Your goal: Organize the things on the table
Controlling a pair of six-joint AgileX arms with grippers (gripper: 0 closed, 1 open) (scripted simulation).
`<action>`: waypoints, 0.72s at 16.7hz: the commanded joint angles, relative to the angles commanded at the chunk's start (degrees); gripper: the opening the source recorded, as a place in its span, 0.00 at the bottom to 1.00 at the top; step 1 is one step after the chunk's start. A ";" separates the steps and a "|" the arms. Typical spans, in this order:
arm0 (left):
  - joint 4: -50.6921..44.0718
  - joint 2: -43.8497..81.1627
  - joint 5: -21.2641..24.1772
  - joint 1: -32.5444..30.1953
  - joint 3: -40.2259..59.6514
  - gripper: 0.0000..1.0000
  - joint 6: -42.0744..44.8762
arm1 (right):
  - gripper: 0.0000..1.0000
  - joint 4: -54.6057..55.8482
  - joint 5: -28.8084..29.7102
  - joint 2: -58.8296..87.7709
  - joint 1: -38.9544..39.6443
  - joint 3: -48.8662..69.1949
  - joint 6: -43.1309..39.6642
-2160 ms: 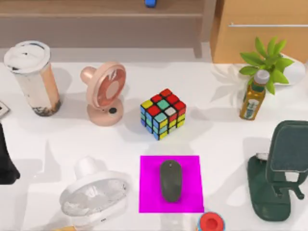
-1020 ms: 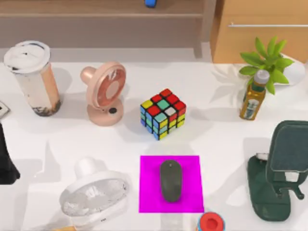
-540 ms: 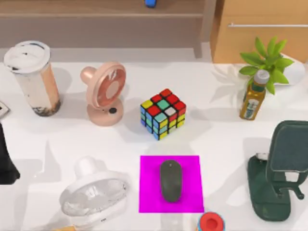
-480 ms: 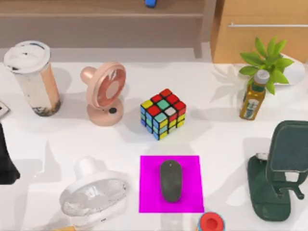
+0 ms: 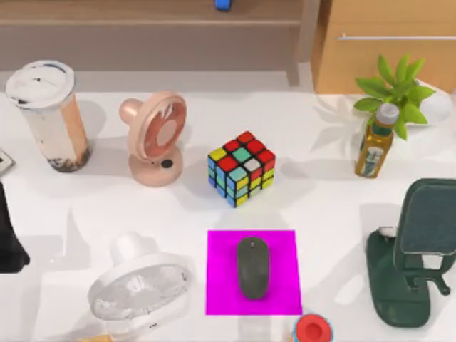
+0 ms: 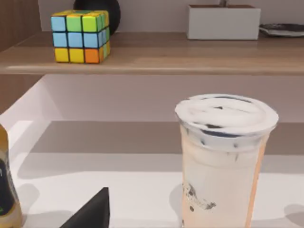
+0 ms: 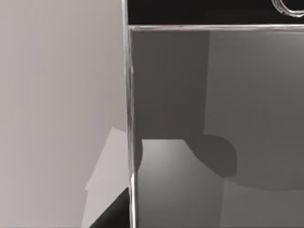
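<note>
The dark grey mouse (image 5: 253,267) lies on a magenta mat (image 5: 221,285) at the table's front centre. At the back left stands the tall drink cup (image 5: 47,114), white-lidded; in the left wrist view the cup (image 6: 223,161) is upright and close ahead. There is an empty dark green stand (image 5: 395,285) at the right. In the right wrist view a silver-edged dark panel (image 7: 190,95) is very close. My left gripper (image 5: 7,242) is a dark shape at the left edge, in front of the cup.
On the white table (image 5: 320,206) stand a pink fan (image 5: 157,139), a Rubik's cube (image 5: 242,167), a white fan (image 5: 139,285), a bottle (image 5: 374,146), a plant (image 5: 395,89) and a red-capped item (image 5: 311,329). A shelf (image 6: 156,52) runs behind the table.
</note>
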 joint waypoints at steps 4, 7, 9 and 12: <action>0.00 0.00 0.00 0.00 0.00 1.00 0.00 | 0.00 0.99 2.41 -3.22 2.34 -0.26 2.87; 0.00 0.00 0.00 0.00 0.00 1.00 0.00 | 0.00 2.52 7.58 -10.73 9.22 -2.16 9.51; 0.00 0.00 0.00 0.00 0.00 1.00 0.00 | 0.00 3.69 12.08 -17.54 16.09 -4.43 15.49; 0.00 0.00 0.00 0.00 0.00 1.00 0.00 | 0.00 5.54 19.81 -29.37 28.91 -9.32 26.16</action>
